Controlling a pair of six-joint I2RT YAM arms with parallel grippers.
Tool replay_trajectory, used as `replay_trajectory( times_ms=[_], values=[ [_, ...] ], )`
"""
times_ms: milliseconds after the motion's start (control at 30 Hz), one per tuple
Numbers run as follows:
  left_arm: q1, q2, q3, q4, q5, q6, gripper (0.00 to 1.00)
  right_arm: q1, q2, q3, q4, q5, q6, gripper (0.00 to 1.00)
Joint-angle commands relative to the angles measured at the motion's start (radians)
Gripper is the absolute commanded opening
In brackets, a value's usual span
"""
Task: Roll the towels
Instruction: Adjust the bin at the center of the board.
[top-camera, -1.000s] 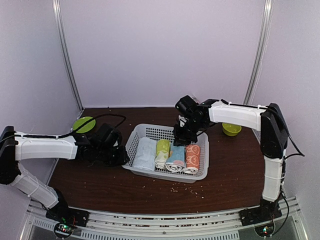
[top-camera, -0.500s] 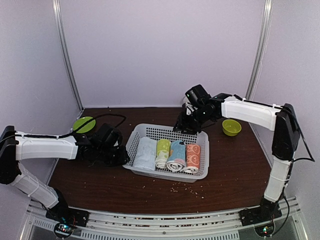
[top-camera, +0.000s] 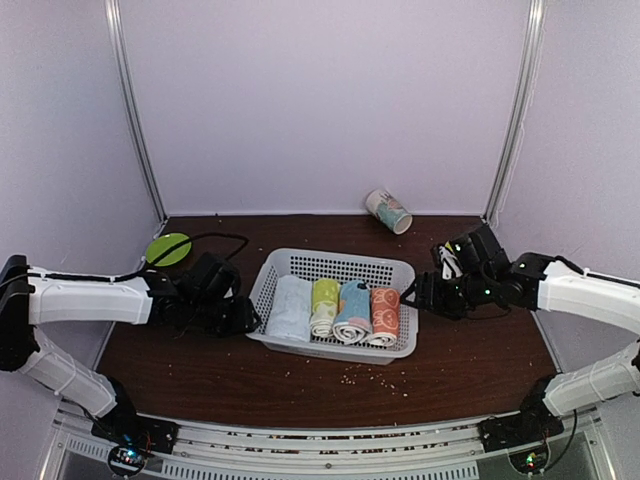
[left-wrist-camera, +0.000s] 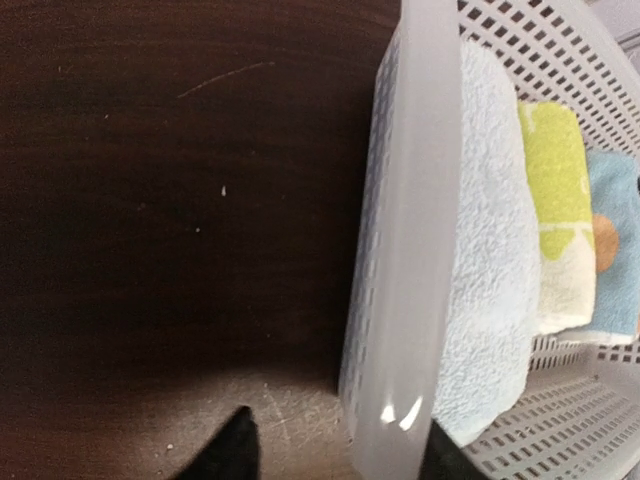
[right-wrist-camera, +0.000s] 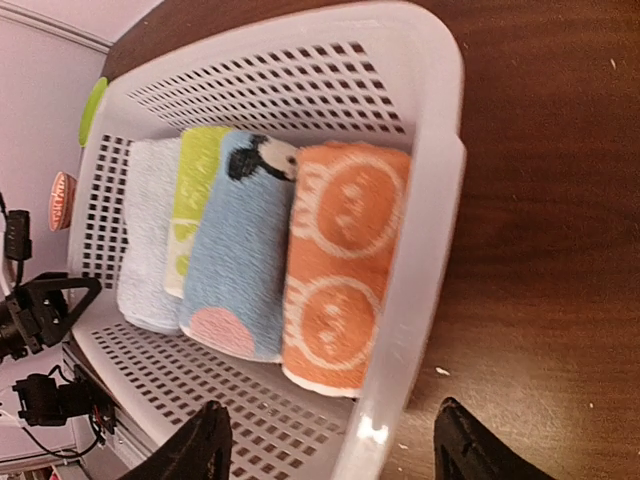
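Dark wood table (top-camera: 300, 385) carries a white mesh basket (top-camera: 335, 262). Inside it four rolls lie side by side: pale towel (top-camera: 290, 307), yellow-green towel (top-camera: 325, 298), light blue towel (top-camera: 352, 312), and peach-orange towel (top-camera: 385, 315) against the right wall. Left gripper (left-wrist-camera: 338, 425): jaws partly apart astride the basket's left wall, clasping nothing. Right gripper (right-wrist-camera: 332, 405): jaws wide, either side of the right wall, empty.
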Motion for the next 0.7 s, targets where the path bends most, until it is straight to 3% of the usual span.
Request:
replay_trajectory(
  times_ms=[0,300,500,667],
  values=[
    [-0.004,-0.040,-0.041,-0.091,-0.017,0.016,0.63,-0.001,-0.094,-0.115,0.108,0.059,0.050,0.70],
    [0.007,-0.228,0.075,-0.280,-0.158,0.116,0.83,-0.001,-0.106,-0.141,0.074,0.075,0.027,0.69],
    [0.099,-0.130,0.145,-0.199,-0.049,0.258,0.80,-0.001,-0.081,-0.147,0.078,0.134,0.052,0.65],
    [0.158,-0.002,0.223,-0.143,0.050,0.347,0.69,-0.004,-0.011,-0.132,0.110,0.102,0.047,0.52]
  ],
)
